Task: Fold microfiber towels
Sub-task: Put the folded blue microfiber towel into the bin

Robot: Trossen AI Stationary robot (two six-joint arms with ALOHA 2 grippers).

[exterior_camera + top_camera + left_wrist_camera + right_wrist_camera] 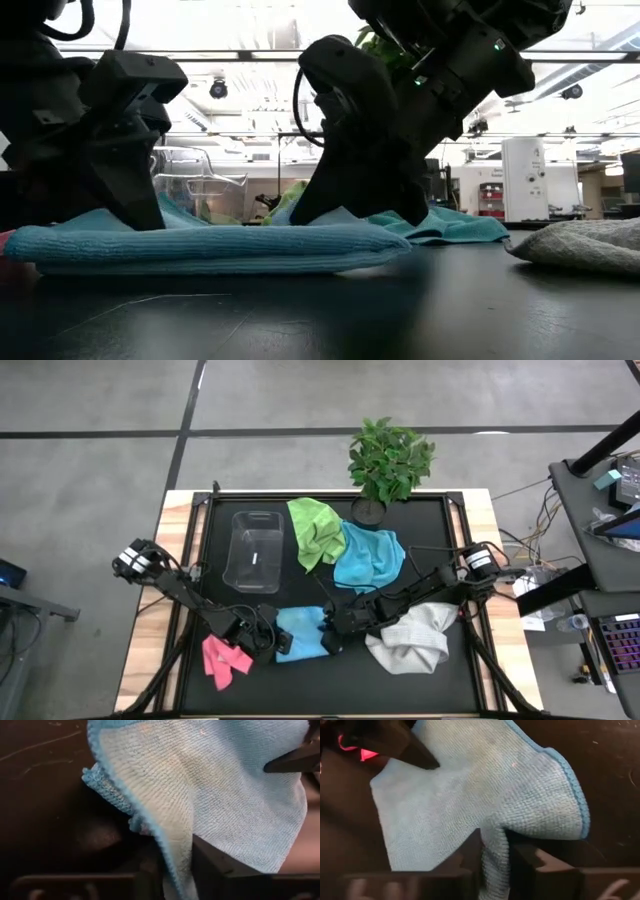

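microfiber towels lie across the black counter (460, 540). going left to right: the pink towel (225, 658) sits just beside the left tool (268, 643), which pinches one edge of the folded light blue towel (300, 632). the right tool (334, 632) clamps that towel's opposite edge. beyond both tools lie the lime green towel (315, 528) and a second blue towel (370, 557); the grey-white towel (415, 638) rests just beside the right tool.

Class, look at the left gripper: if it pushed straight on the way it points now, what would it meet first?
The light blue towel both grippers pinch and the black counter under it, since the left gripper points down at them.
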